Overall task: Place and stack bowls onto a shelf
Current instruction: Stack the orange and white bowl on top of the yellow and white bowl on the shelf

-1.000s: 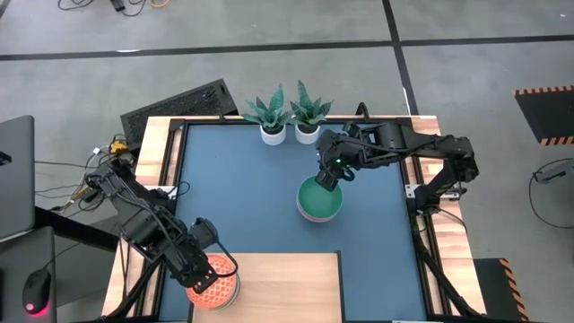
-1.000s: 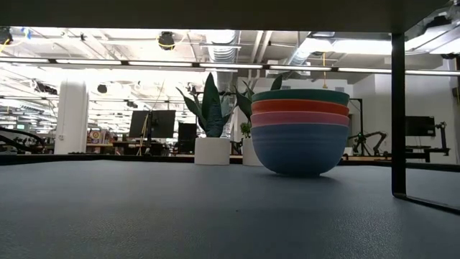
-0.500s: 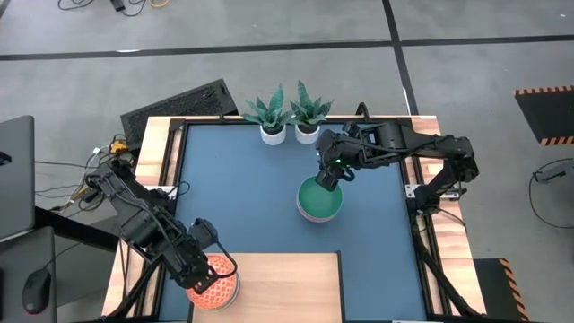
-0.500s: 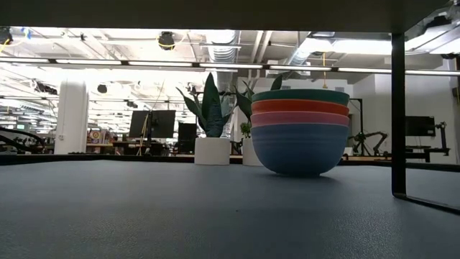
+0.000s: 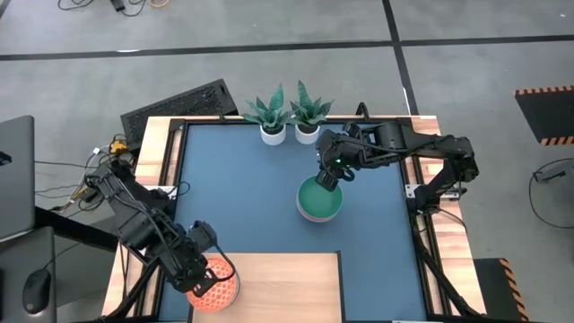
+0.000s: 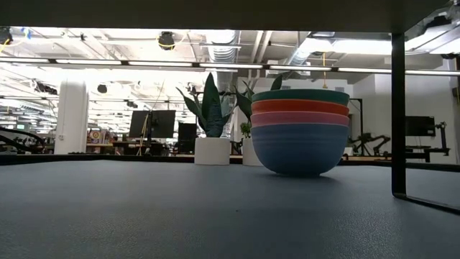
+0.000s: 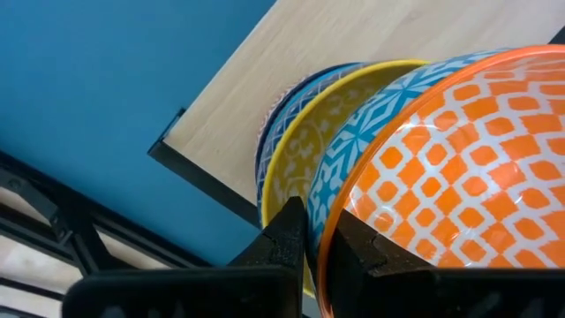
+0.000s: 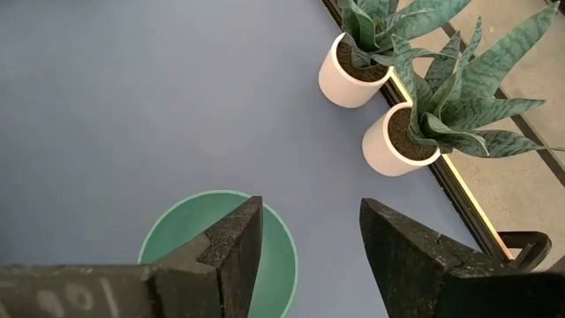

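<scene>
Partly done: left gripper (image 7: 311, 237), jaws clenched on orange-red patterned bowl (image 7: 441, 185) atop pale wooden shelf (image 5: 287, 287); right gripper (image 8: 305, 231), jaws released, above green plain bowl (image 5: 320, 198).

In the high view the left gripper (image 5: 199, 276) covers part of the orange bowl (image 5: 218, 289), and the patterned bowls beneath it are hidden. The shelf (image 5: 282, 285) runs off the lower edge. The left wrist view cuts off the orange bowl and shows only rim slivers of the yellow bowl (image 7: 296, 159) and the others. From above, the green bowl (image 5: 319, 197) hides most of its stack. The low view shows neither gripper.
</scene>
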{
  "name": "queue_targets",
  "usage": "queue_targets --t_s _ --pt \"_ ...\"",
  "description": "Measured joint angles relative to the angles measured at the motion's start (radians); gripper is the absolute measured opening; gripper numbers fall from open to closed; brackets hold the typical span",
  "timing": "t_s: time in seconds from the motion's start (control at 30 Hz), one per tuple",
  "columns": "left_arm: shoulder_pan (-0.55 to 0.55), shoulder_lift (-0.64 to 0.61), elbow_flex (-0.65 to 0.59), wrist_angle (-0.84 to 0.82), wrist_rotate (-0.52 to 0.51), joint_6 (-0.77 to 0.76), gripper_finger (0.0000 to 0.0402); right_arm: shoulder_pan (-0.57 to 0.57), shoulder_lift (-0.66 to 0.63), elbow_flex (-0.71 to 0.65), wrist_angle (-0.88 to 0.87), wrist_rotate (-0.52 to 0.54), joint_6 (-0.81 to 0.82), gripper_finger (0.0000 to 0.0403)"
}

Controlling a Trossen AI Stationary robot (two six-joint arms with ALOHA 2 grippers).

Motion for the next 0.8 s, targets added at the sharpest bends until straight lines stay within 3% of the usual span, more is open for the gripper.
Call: queue_targets --t_s 0.37,0.8 --pt "0.0 0.0 0.0 0.011 -0.003 -0.006 0.0015 0.0 0.0 0.0 0.0 0.0 0.0 0.0216" --pt "0.0 -0.001 0.001 0.012 -0.001 -0.013 0.0072 0.0 0.0 0.0 0.0 0.0 0.0 0.0216"
